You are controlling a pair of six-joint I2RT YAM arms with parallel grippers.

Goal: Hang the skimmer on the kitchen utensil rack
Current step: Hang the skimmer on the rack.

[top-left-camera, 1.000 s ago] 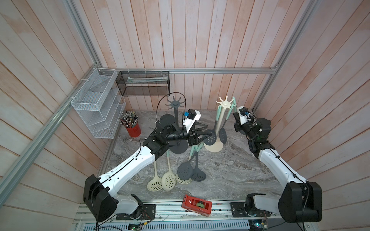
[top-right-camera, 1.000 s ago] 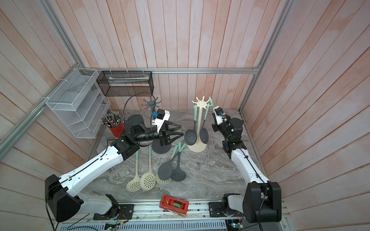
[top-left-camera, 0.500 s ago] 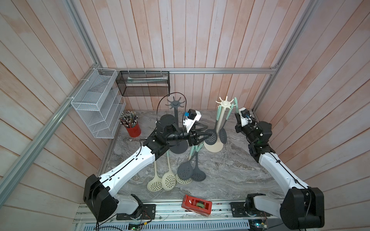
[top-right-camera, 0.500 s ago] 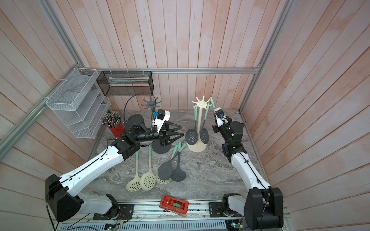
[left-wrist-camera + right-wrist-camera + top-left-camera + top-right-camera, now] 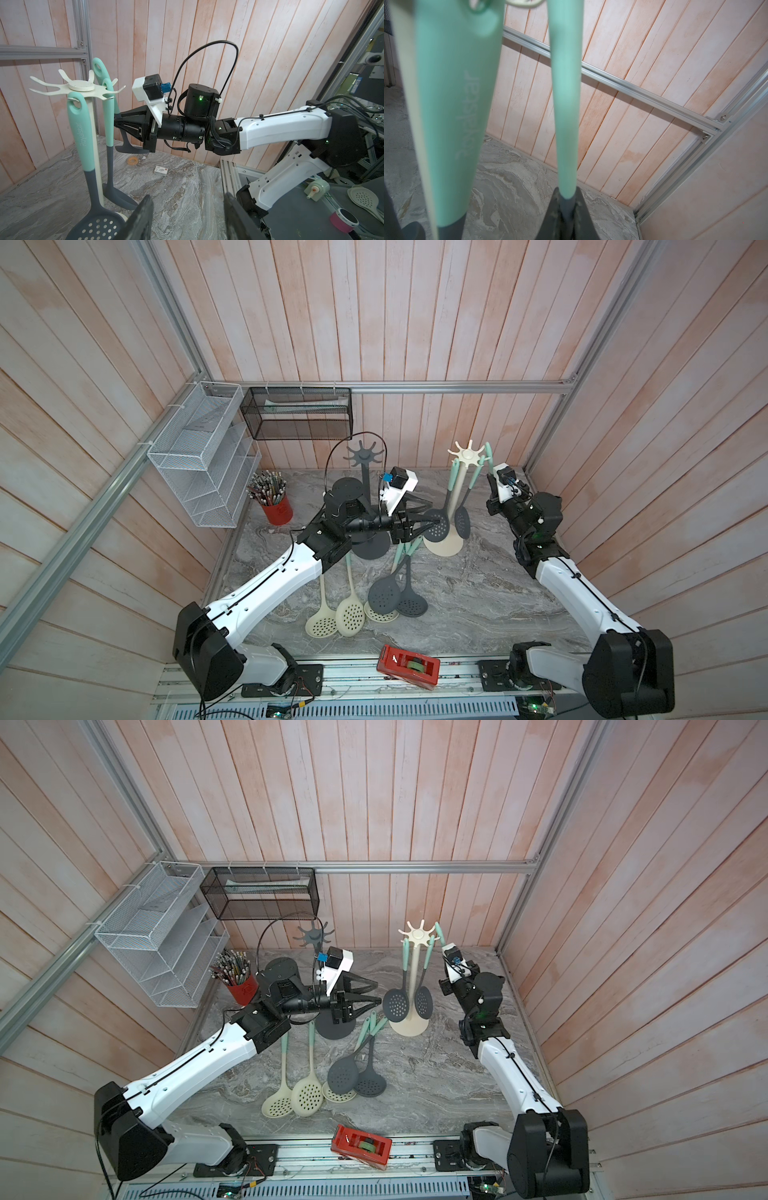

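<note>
A cream utensil rack (image 5: 468, 455) (image 5: 418, 935) (image 5: 81, 85) stands at the back of the marble table. Two skimmers with mint handles and grey heads hang on its hooks (image 5: 436, 524) (image 5: 80, 133) (image 5: 452, 99). My right gripper (image 5: 493, 491) (image 5: 447, 971) (image 5: 117, 121) (image 5: 566, 199) is shut on the handle of a third skimmer (image 5: 99, 67) (image 5: 564, 104). That skimmer stands upright beside the rack, its loop above the hooks. In both top views its head is hidden. My left gripper (image 5: 430, 515) (image 5: 378, 994) (image 5: 188, 196) is open and empty, just in front of the hanging heads.
A black rack (image 5: 365, 452) stands behind my left wrist. Several skimmers (image 5: 349, 614) lie on the table in front. A red pencil cup (image 5: 276, 510), white wire shelf (image 5: 199, 472) and black mesh basket (image 5: 297, 414) sit at the back left. A red tape dispenser (image 5: 407, 666) lies on the front rail.
The right arm has shifted slightly beside the cream rack with the skimmer in its grip. The left arm has held still.
</note>
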